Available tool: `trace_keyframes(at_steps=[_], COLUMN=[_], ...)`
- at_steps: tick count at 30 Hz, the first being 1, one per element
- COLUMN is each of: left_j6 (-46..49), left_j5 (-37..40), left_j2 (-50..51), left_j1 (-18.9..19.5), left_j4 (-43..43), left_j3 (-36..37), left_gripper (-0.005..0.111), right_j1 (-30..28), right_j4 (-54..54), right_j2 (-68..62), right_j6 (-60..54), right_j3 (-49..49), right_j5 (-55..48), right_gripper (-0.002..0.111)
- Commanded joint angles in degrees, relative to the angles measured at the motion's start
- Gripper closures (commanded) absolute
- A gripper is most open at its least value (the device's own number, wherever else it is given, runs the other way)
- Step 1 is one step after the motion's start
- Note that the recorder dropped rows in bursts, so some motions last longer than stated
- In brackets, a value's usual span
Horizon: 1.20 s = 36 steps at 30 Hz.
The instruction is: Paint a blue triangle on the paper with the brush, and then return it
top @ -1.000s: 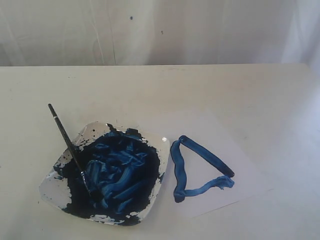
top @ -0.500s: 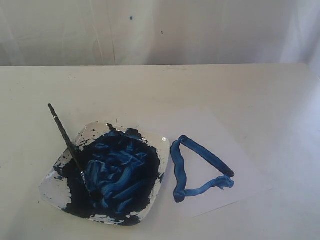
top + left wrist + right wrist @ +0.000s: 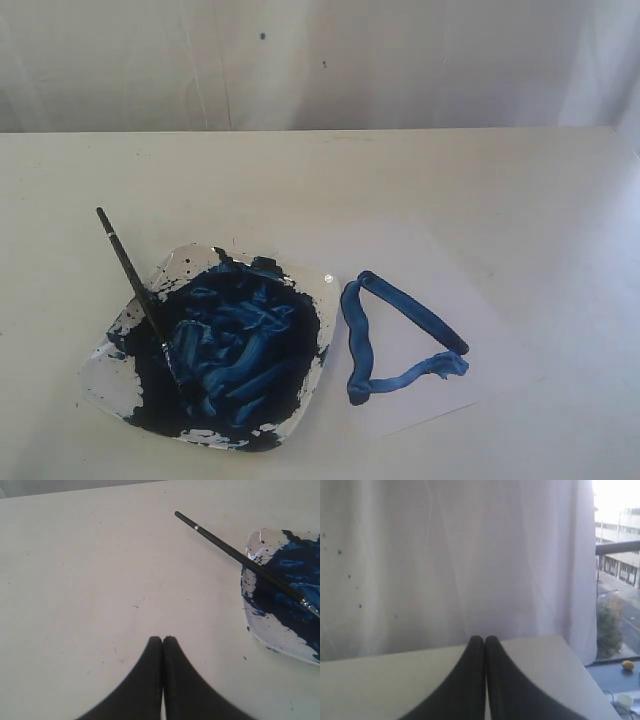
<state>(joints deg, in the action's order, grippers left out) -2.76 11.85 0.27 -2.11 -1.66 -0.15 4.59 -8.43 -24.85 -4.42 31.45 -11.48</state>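
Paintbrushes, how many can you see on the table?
1. The brush rests across the rim of the dish, with its bristles in the dark blue paint and its handle pointing away, left of the paper. Nothing in view could hide another.

Off-white table (image 3: 420, 180) backed by a white curtain (image 3: 400, 60) with a few dark specks. Beyond the curtain's edge, a window (image 3: 616, 510) admits bright daylight; buildings (image 3: 620, 567) and a tree (image 3: 609, 627) outside.

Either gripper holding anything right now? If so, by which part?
Nothing is held. The left gripper and right gripper are both shut and empty. The brush lies free, tip in the paint dish.
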Motion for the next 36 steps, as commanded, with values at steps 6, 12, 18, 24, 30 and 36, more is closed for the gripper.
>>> trace_keyframes(at_steps=[6,12,18,24,30,36], left_j6=[0.1,0.1,0.1,0.1,0.1,0.1], left_j5=[-0.2,-0.2,-0.2,-0.2,-0.2,-0.2], left_j2=[-0.3,-0.3,-0.3,-0.3,-0.3,-0.3], left_j1=[-0.6,-0.6,-0.6,-0.6,-0.6,-0.6], left_j4=[-0.1,-0.1,-0.1,-0.1,-0.1,-0.1], left_j3=[0.1,0.1,0.1,0.1,0.1,0.1], left_gripper=[0.107,0.107,0.107,0.107,0.107,0.107], right_j1=[0.0,0.0,-0.1,-0.1,-0.1,-0.1], right_j4=[-0.8,6.0,7.0,13.5,14.3,14.3], right_j2=[0.3,7.0,15.6,20.9,23.6,23.6], right_j6=[-8.2,-8.2,-6.2,1.5,2.7,2.7], right_j3=[-3.4,-12.6,-22.5,-30.5,-31.4,-31.4], right_j5=[-5.0,-2.1,1.9,2.1,1.3,1.3], right_gripper=[0.108,0.108,0.108,0.108,0.108,0.108])
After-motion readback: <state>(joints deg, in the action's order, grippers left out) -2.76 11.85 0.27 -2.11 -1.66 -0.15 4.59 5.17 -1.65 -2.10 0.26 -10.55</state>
